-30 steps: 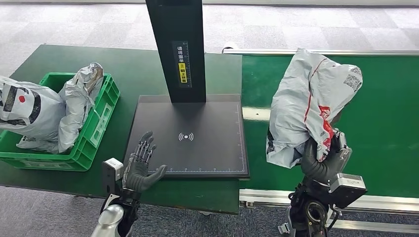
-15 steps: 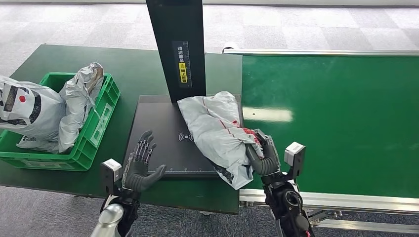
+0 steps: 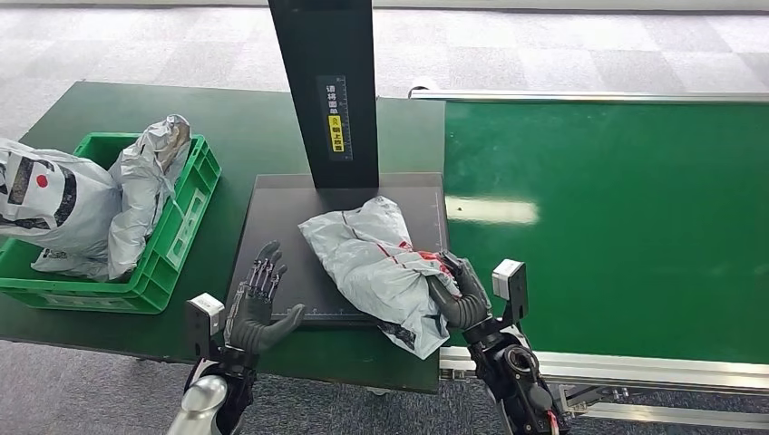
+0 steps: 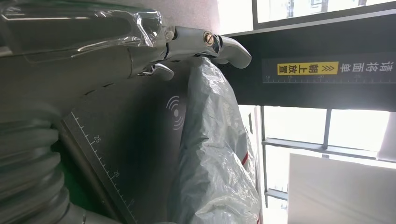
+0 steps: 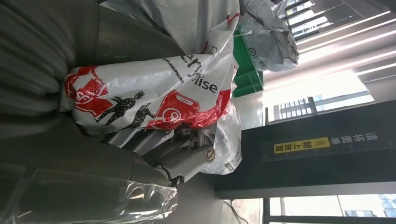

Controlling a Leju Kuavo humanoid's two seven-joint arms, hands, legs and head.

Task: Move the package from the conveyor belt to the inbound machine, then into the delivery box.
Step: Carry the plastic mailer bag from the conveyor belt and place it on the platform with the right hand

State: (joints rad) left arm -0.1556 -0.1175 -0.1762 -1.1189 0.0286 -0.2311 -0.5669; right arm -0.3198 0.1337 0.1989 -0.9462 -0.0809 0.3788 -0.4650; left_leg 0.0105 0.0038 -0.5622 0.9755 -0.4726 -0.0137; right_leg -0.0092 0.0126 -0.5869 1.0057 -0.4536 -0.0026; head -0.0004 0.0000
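Your package [image 3: 376,263] lies across the dark plate of the inbound machine [image 3: 272,217], just below centre of the head view, one end under the black upright post [image 3: 325,91] and the other hanging past the plate's near edge. It is a grey plastic mailer bag with red print, crumpled and slack, so expect it to handle as something soft and light: it will sag and fold where it isn't supported, and the film looks slick enough to slide through a loose hold.

Your right hand [image 3: 458,294], lower centre-right of the head view, grips the package at its near, red-printed end, fingers wrapped over bunched film; the right wrist view shows the printed plastic [image 5: 149,100] pressed against the palm. Your left hand [image 3: 258,304], lower left of centre, holds nothing, fingers spread and raised over the plate's near left corner, apart from the bag.

For the carry to the green delivery box [image 3: 186,227] at the left of the frame, already holding other bags [image 3: 82,208], I'd judge the best hold is on the bulkier middle of the bag where the contents sit, not a loose corner of film, which may stretch or slip. The green conveyor belt [image 3: 617,217] spans the right of the frame beside the desk [image 3: 236,127].
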